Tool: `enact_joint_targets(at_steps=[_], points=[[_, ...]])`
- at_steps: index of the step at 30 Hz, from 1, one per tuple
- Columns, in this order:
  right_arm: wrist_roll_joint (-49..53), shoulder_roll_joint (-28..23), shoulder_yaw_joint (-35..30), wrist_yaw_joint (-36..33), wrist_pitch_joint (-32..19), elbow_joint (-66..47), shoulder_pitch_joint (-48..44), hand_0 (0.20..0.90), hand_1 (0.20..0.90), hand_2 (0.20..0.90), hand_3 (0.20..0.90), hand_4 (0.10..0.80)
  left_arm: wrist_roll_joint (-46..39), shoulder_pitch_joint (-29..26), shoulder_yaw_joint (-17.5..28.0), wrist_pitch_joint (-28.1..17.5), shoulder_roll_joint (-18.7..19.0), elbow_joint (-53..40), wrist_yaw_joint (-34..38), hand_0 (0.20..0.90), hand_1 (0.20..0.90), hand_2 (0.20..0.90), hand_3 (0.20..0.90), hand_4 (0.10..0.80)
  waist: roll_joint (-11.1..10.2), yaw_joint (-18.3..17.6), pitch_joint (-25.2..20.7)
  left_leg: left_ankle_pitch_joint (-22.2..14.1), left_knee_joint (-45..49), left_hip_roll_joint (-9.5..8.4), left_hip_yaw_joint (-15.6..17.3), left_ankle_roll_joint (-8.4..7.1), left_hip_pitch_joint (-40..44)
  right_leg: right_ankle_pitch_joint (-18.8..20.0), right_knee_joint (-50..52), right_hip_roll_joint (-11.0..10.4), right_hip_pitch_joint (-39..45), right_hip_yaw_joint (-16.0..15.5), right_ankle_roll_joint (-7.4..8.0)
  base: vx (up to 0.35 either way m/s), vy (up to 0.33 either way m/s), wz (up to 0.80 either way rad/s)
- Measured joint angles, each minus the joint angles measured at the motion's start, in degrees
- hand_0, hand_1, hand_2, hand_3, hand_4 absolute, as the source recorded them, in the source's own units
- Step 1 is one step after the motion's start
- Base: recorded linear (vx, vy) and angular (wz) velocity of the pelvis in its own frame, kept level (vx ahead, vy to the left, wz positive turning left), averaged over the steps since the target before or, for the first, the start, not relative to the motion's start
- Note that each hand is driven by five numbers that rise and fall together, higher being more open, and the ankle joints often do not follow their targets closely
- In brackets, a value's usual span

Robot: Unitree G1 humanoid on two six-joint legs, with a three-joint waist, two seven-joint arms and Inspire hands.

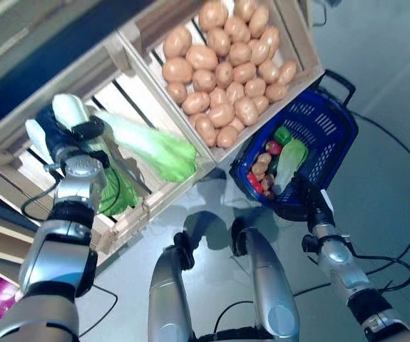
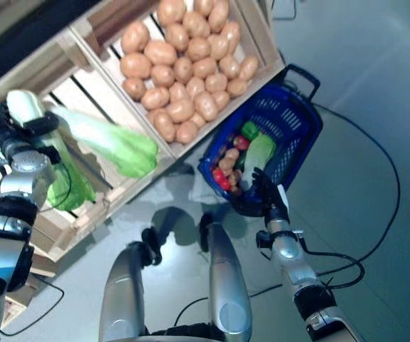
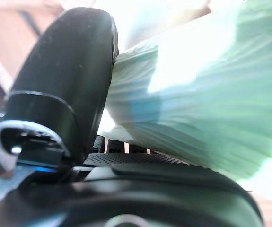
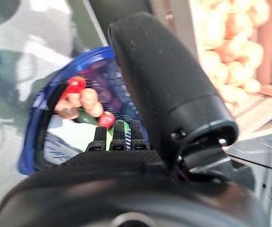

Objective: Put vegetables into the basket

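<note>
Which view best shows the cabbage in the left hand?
The left eye view: the whole cabbage shows, its stalk gripped by the left hand over the crate. The right eye view matches. The left wrist view shows only pale leaves; the right wrist view misses it.

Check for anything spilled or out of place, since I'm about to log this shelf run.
Nothing stands out. The left hand holds a Chinese cabbage above its wooden crate. The potatoes lie piled in their own crate, and the right hand is open beside the blue basket, its vegetables all inside.
</note>
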Motion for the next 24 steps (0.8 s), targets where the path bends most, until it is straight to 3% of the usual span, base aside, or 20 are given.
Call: enact_joint_targets(at_steps=[5,8,12,14,17,21,24], points=[[-0.67,0.82,-0.77,-1.42,0.13,-3.91,2.80,0.900,0.900,0.900,0.900,0.800,4.24,10.30,1.60,-6.13,-1.50,-8.76,-0.96,0.300,0.300,0.300,0.300,0.400,0.27,1.45,-0.32,0.36,-4.03,-0.49,0.37,-0.28,7.34,-0.37,-3.32,-0.07,6.82,-0.37,0.34,0.097,-0.041,-0.02],[-0.67,3.83,-3.39,-4.37,1.62,-4.87,4.96,0.900,0.900,0.900,0.900,0.800,9.55,16.27,2.66,-6.45,-2.28,-14.98,-1.01,0.300,0.300,0.300,0.300,0.400,0.52,2.93,-0.51,1.68,-8.68,-0.77,0.50,-0.57,12.88,0.09,-6.90,-0.34,12.04,-1.77,0.70,0.096,-0.067,0.00],[-0.67,4.64,-4.95,-5.39,3.69,-8.72,7.04,0.900,0.900,0.900,0.900,0.800,13.91,21.93,2.89,-7.59,-3.43,-19.43,-1.47,0.300,0.300,0.300,0.300,0.400,2.59,3.75,-3.88,4.12,-17.64,-1.54,1.20,-1.00,20.68,1.64,-13.59,0.17,19.30,-2.93,1.32,0.096,-0.073,0.04],[-0.64,4.60,-5.18,-4.78,4.09,-10.05,7.08,0.900,0.900,0.900,0.900,0.800,16.01,25.25,2.44,-8.04,-4.35,-20.41,-3.34,0.300,0.300,0.300,0.300,0.400,4.30,3.85,-7.86,5.52,-22.46,-1.78,1.51,-1.17,23.45,2.84,-17.71,0.93,21.64,-3.16,1.61,0.052,-0.078,-0.01],[-0.37,3.64,-6.22,2.66,4.56,-11.81,6.90,0.900,0.900,0.900,0.900,0.800,15.83,27.80,2.46,-8.36,-8.20,-21.84,-7.60,0.300,0.300,0.300,0.300,0.400,5.66,3.96,-10.36,8.21,-30.61,-2.43,1.42,-1.30,30.63,3.89,-23.48,1.48,28.22,-4.53,2.16,0.006,-0.086,0.14],[1.70,2.96,-6.30,16.67,5.12,-15.25,5.91,0.900,0.900,0.900,0.900,0.800,6.89,29.16,2.39,-8.76,-10.05,-25.92,-19.27,0.300,0.300,0.300,0.300,0.400,5.42,4.59,-14.55,10.95,-37.68,-2.53,1.41,-1.28,34.95,6.10,-30.28,2.79,32.75,-5.35,2.81,-0.021,-0.103,0.10],[2.47,2.75,-6.23,23.51,7.55,-15.29,3.80,0.900,0.900,0.900,0.900,0.800,1.36,28.98,2.33,-9.25,-10.08,-27.43,-27.39,0.300,0.300,0.300,0.300,0.400,5.23,4.45,-17.44,12.09,-40.85,-2.77,1.43,-0.88,36.56,8.31,-35.26,3.32,35.30,-6.03,3.50,-0.036,-0.075,0.07]])
